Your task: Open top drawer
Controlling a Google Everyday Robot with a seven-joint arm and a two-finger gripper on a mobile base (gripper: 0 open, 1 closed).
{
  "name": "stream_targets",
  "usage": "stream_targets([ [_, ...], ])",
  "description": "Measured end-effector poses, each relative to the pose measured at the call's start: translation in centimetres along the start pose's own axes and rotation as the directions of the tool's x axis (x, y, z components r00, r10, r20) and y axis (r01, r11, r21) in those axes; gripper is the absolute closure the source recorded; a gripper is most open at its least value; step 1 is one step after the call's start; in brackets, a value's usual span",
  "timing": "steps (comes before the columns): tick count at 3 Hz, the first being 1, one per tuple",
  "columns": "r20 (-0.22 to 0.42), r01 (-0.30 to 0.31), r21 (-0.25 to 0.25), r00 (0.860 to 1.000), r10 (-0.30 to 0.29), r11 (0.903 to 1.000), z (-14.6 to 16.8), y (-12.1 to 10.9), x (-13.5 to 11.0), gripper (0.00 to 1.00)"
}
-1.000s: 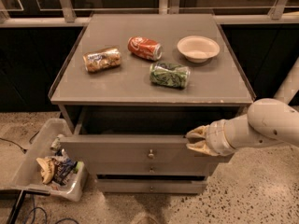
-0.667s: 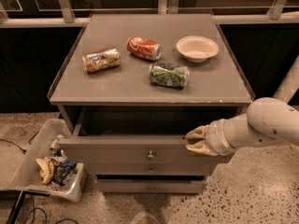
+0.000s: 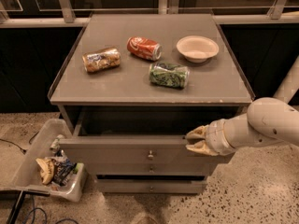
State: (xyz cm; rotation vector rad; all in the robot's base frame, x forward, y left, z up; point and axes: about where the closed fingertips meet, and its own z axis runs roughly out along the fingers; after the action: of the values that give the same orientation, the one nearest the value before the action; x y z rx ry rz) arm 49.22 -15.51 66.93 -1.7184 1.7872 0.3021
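The top drawer (image 3: 117, 154) of the grey cabinet stands pulled partly out, its dark inside showing under the cabinet top. Its small round knob (image 3: 150, 155) is at the centre of the flat front. My gripper (image 3: 192, 141) reaches in from the right and sits at the right end of the drawer front's upper rim. One finger is behind the rim and one in front, not closed on it. My white forearm (image 3: 261, 125) runs off to the right.
Two narrower drawer fronts (image 3: 150, 186) lie shut below. On the cabinet top (image 3: 121, 87) lie a brown can (image 3: 100, 59), a red can (image 3: 144, 48), a green can (image 3: 169, 74) and a white bowl (image 3: 197, 48). A clear bin (image 3: 28, 171) of trash stands on the floor at the left.
Almost nothing: the gripper stays at the drawer front's rim and the drawer is open about as far as before.
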Motion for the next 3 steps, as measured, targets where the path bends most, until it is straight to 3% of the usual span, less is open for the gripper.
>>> stream_targets([
  [2, 0.001, -0.002, -0.006, 1.000, 0.002, 1.0000, 0.06, 0.58, 0.48, 0.11],
  [3, 0.001, -0.002, -0.006, 1.000, 0.002, 1.0000, 0.06, 0.58, 0.48, 0.00],
])
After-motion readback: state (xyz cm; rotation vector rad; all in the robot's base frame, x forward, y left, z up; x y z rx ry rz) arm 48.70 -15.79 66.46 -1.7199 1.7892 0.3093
